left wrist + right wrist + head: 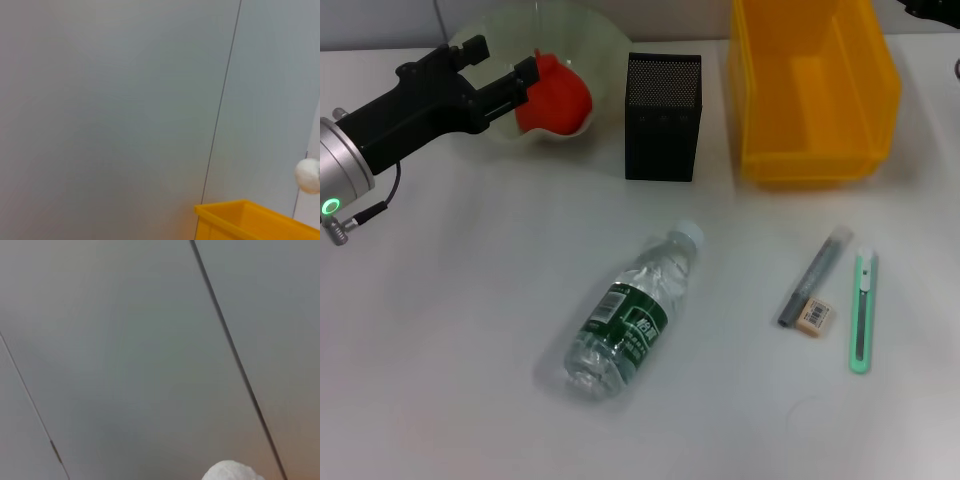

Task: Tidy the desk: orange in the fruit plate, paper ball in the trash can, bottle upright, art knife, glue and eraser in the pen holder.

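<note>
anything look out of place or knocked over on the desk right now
The bottle lies on its side mid-desk. The glue, eraser and art knife lie loose on the desk, outside the pen holder. The left pincer is at the fruit plate by the orange.

A plain white surface (470, 330) carries a pale green fruit plate (605, 40), black mesh pen holder (663, 115), yellow plastic bin (815, 90), clear plastic bottle (635, 310) on its side, grey glue stick (815, 275), small beige eraser (816, 317) and green art knife (862, 312).
</note>
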Controlling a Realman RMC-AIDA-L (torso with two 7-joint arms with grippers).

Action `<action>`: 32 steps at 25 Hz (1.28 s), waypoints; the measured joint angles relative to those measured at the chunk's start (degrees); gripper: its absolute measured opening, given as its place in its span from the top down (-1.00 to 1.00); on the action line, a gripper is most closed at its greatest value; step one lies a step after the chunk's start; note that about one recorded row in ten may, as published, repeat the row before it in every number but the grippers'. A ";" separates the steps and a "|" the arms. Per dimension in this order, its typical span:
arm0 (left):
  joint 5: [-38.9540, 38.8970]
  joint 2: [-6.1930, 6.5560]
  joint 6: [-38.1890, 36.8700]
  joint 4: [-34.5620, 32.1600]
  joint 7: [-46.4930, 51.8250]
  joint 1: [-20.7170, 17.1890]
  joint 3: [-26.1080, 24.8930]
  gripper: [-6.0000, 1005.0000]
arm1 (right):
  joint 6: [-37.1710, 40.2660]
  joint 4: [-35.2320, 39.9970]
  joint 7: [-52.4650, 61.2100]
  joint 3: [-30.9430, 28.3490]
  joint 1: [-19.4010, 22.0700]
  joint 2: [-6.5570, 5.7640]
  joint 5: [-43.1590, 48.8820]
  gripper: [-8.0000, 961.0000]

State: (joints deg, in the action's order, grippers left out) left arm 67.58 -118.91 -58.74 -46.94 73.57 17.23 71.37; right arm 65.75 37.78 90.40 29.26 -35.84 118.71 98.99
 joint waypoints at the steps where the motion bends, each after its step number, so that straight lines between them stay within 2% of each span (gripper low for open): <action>1: 0.00 0.00 -0.06 0.01 0.00 -0.03 0.00 -0.53 | -0.15 -0.60 0.00 0.00 -0.32 -0.16 0.06 0.20; 7: 0.00 0.00 -0.51 0.01 0.00 -0.18 -0.01 -0.53 | -2.45 -3.88 -0.05 0.34 -1.81 -1.02 0.29 -0.01; 16: 0.00 0.00 -0.95 0.42 0.00 -0.42 -0.24 -0.53 | -0.77 -3.72 -0.82 0.95 -1.15 -0.72 -2.53 -0.27; 18: 0.01 0.05 -0.95 0.62 0.00 -0.44 -0.41 -0.53 | 1.97 -3.95 -3.17 0.89 -0.17 -0.57 -7.30 -0.27; 19: 0.01 0.06 -0.95 0.68 -0.01 -0.44 -0.44 -0.53 | 6.21 -4.79 -6.63 0.92 1.39 -0.40 -14.31 -0.27; 20: 0.01 0.07 -0.95 0.70 -0.01 -0.44 -0.44 -0.53 | 6.21 -4.79 -6.63 0.92 1.39 -0.40 -14.31 -0.27; 23: 0.00 0.03 -0.98 0.81 -0.01 -0.44 -0.44 -0.53 | 12.55 -5.41 -8.63 1.10 3.57 -0.09 -22.47 -0.27; 26: -0.25 0.00 -1.02 0.81 -0.01 -0.44 -0.35 -0.53 | 18.86 -5.31 -8.16 0.76 4.76 -0.08 -24.88 -0.27; 32: -1.47 -0.01 -1.26 1.05 -0.01 -0.35 -0.02 -0.53 | 32.28 -2.57 -2.32 0.59 6.95 -1.34 -26.55 -0.26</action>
State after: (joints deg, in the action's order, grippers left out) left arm 66.11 -118.92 -60.00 -45.88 73.56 16.87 71.35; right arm 98.03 35.21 88.08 29.85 -28.89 117.38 72.44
